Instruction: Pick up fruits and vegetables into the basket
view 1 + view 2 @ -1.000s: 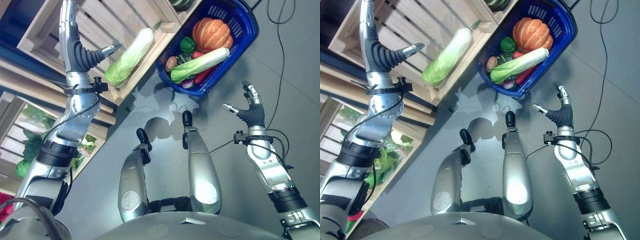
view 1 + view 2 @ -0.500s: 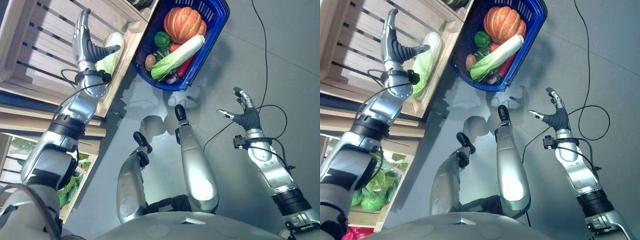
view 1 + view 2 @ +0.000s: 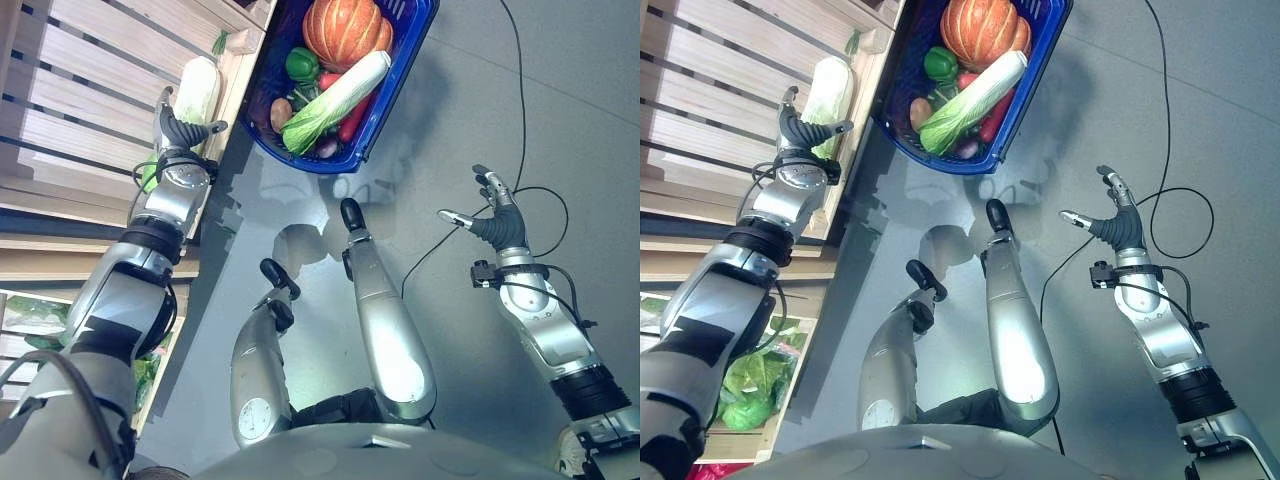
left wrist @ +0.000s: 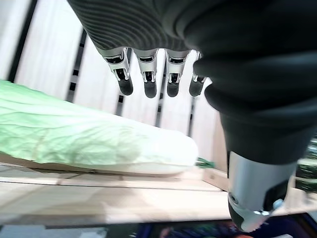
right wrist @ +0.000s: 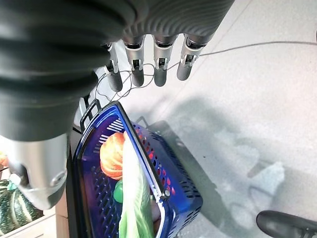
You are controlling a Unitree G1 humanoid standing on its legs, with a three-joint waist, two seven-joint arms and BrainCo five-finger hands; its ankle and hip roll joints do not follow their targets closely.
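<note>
A pale green napa cabbage (image 3: 196,92) lies on the slatted wooden shelf (image 3: 90,70), near its front edge. My left hand (image 3: 177,130) hovers open just above the cabbage's near end, fingers (image 4: 148,79) straight and thumb spread, not touching it. The blue basket (image 3: 400,70) stands on the grey floor beside the shelf. It holds an orange pumpkin (image 3: 345,30), a second napa cabbage (image 3: 335,100), a green pepper (image 3: 300,63), a potato (image 3: 280,112) and a red vegetable (image 3: 352,120). My right hand (image 3: 497,215) is open in the air over the floor, to the right of the basket.
A lower shelf at the left holds leafy greens (image 3: 745,385). The shelf's front lip (image 4: 124,196) runs between the cabbage and the basket. A dark green squash (image 5: 12,210) sits on the shelf beyond the basket. Bare grey floor (image 3: 560,110) spreads to the right.
The camera has shifted. My left hand has come down toward the cabbage on the shelf. My right hand stays open over the floor.
</note>
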